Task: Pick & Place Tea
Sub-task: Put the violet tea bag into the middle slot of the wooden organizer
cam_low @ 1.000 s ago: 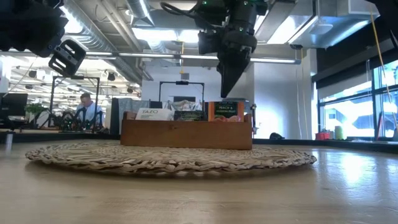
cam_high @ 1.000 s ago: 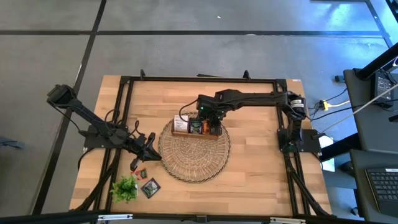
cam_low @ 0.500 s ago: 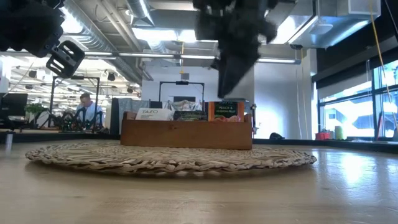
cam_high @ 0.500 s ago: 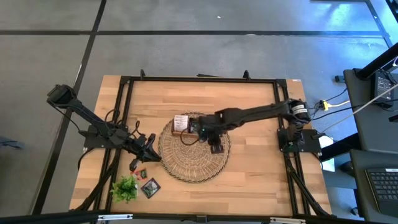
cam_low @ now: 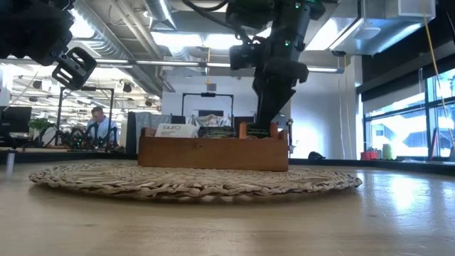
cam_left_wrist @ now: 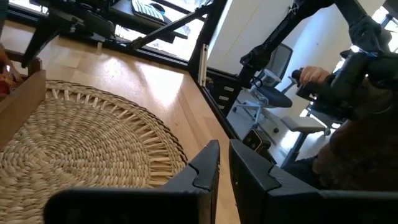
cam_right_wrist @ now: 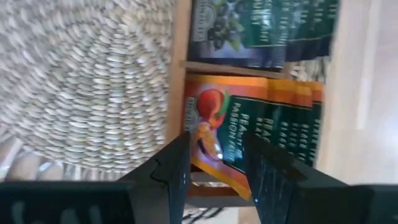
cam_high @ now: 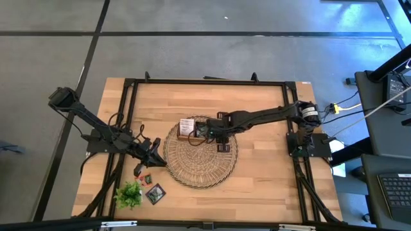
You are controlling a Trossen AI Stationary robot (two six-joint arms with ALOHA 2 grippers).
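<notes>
The right gripper [cam_low: 268, 122] has swung and dropped onto the orange tea sachets [cam_right_wrist: 249, 134] in the brown wooden three-compartment tray [cam_low: 213, 152].

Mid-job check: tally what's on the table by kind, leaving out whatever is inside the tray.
Mat: 1
Tray: 1
Sprig: 1
Loose sachets: 2, as far as the high view shows
Total: 5
</notes>
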